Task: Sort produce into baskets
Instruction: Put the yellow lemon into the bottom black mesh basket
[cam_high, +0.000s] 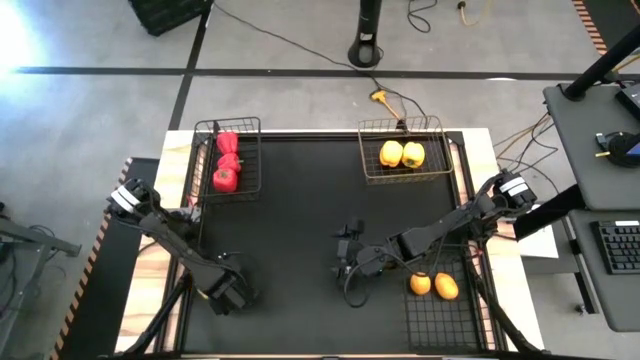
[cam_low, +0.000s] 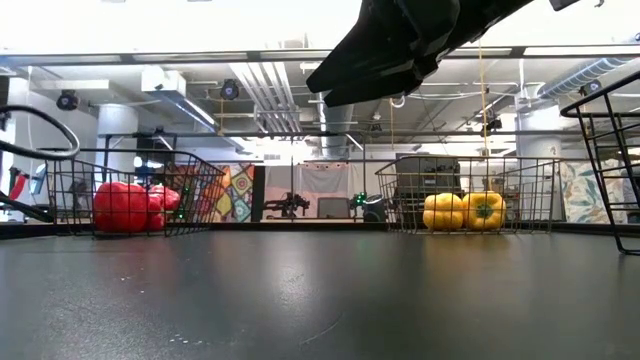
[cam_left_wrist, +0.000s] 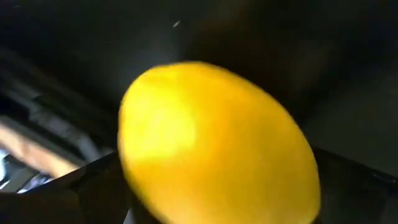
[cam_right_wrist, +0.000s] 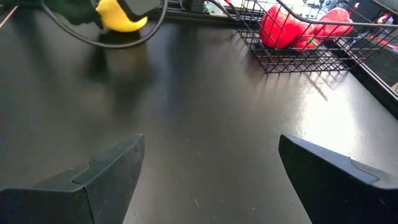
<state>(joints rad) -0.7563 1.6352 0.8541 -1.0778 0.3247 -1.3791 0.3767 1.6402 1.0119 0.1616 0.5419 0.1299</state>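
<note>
Both wrist views show me the citrus fruit (cam_left_wrist: 217, 143).
Left pincer (cam_high: 232, 292) pinches it; right pincer (cam_right_wrist: 208, 180) hangs spread over the desk (cam_right_wrist: 205, 118).

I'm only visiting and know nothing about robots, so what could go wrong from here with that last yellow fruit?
The left gripper holds the smooth citrus fruit; it could slip out and roll across the table. Its mates lie in the black basket on the right side, past the right gripper, whose jaws stand open, so the arms might collide.
</note>
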